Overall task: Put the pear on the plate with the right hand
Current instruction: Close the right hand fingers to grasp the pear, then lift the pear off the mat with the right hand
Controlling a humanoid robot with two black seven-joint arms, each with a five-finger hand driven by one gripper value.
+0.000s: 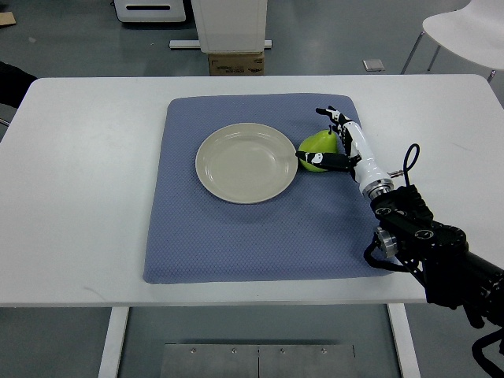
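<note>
My right arm came in from the lower right, dark forearm over the near edge of the surface [79,197], white wrist reaching up across the blue mat [236,244]. At its tip my right hand [337,150] was open at the pear [317,146], one dark finger across its near side, the others spread beyond the far side: fingers [321,160] not yet closed on the fruit, as far as I could see.

The pear showed against the mat just beside the right rim of the plate [246,163], possibly touching it; I couldn't tell whether it was lifted. I judged it firm, fairly light, smooth-skinned and rounded, so apt to roll or slip; a grip around the fat belly seemed best, squeezing gently to avoid bruising.

The plate was shallow and bare, so only its low rim stood in the way. Beyond the surface stood a cardboard box [235,63] under a white cabinet [231,24], and a white chair [465,31] at far right, all well clear. My left hand didn't show.
</note>
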